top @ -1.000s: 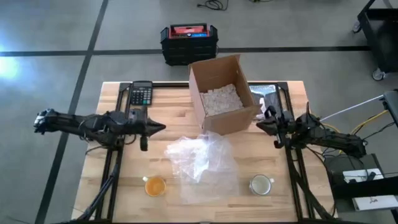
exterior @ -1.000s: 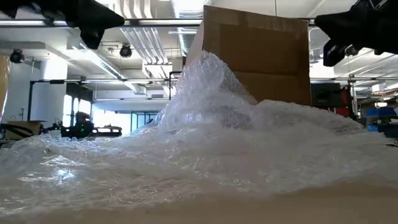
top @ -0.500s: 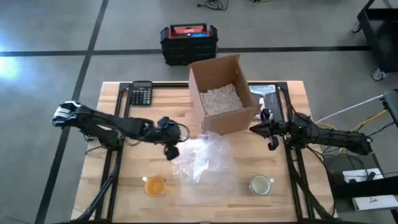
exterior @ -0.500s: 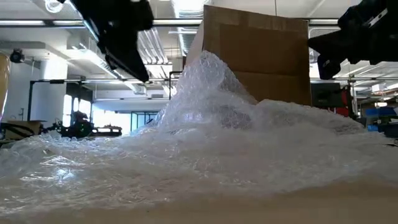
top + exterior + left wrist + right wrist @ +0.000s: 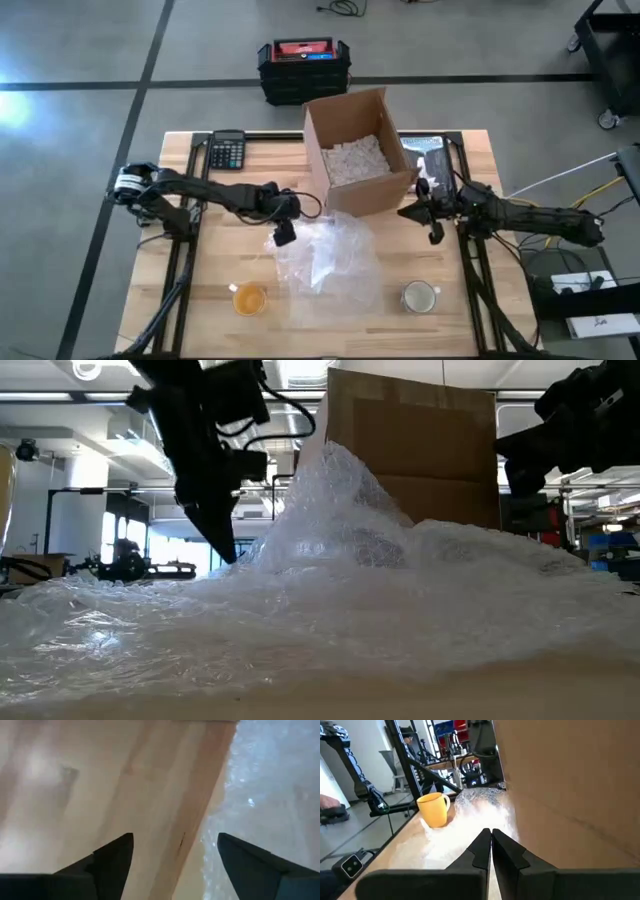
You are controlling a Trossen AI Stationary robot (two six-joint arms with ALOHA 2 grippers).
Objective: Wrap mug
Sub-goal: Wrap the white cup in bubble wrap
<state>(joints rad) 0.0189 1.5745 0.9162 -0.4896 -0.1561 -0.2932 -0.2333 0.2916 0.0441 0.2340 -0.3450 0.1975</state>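
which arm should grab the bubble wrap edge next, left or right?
Left. The left gripper is open, right at the bubble wrap edge nearest it, fingers straddling the border in its wrist view. The right gripper is shut, off beside the cardboard box.

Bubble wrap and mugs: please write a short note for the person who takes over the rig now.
Left gripper: open, low at the bubble wrap's left edge, holding nothing.
Right gripper: shut, empty, beside the cardboard box.
Yellow mug stands at the table's front left, white mug front right; both are off the wrap.
Wrap: still crumpled.
Left: lay it out, put a mug on it and wrap it.
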